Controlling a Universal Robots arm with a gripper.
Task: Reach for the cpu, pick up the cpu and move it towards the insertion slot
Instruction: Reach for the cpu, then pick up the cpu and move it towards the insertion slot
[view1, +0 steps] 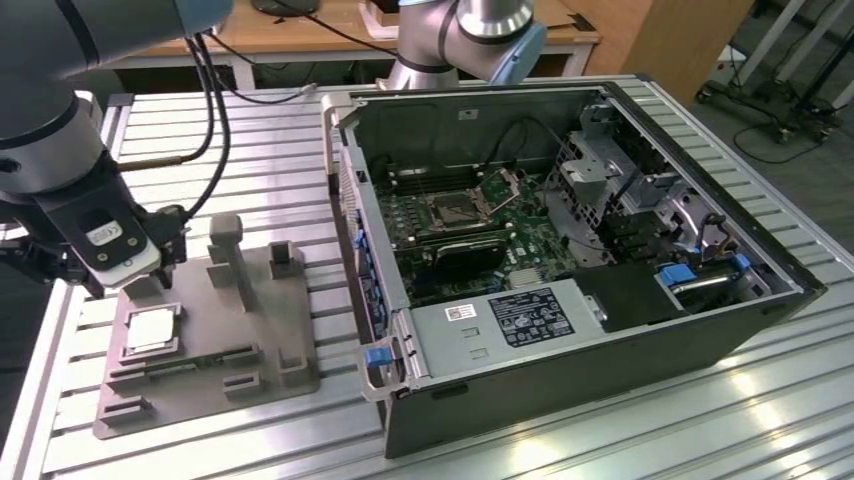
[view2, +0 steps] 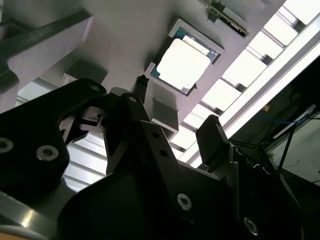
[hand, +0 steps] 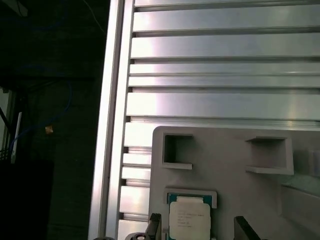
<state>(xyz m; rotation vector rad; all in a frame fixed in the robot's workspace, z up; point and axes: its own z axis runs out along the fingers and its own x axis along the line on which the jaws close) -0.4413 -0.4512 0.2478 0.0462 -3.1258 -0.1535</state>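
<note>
Slatted table bears grey fixture; end effector (jaws apart) hovers over cpu.

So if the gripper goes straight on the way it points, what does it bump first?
Probably the cpu, lying in the grey fixture right ahead. The gripper is open, its fingers to either side of the cpu, so they may touch the fixture first; depth is unclear.
</note>
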